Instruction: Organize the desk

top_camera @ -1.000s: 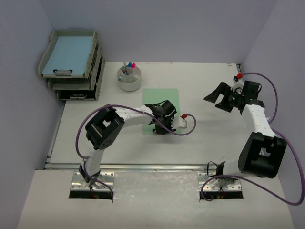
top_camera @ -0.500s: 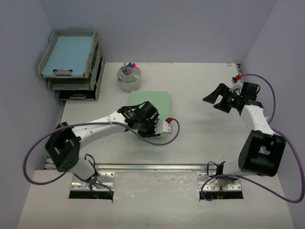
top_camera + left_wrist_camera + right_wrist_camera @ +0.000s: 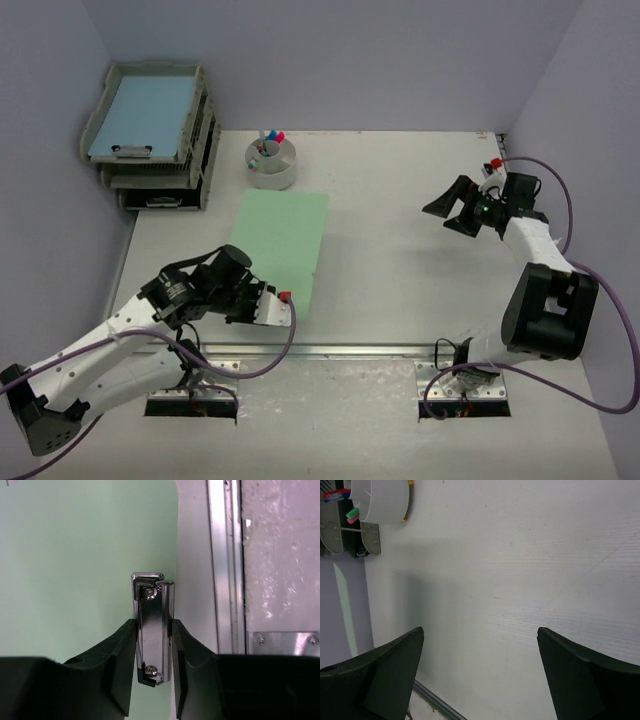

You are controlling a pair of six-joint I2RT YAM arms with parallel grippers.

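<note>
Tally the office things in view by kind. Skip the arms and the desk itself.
tray stack: 1
clipboards: 2, the green clipboard on the desk, the blue clipboard in the top tray
pen holder: 1, its pens too small to count
total: 4

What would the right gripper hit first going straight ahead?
Likely bare desk: the open right gripper angles down at it. The white pen holder sits off to one side; depth unclear.
</note>
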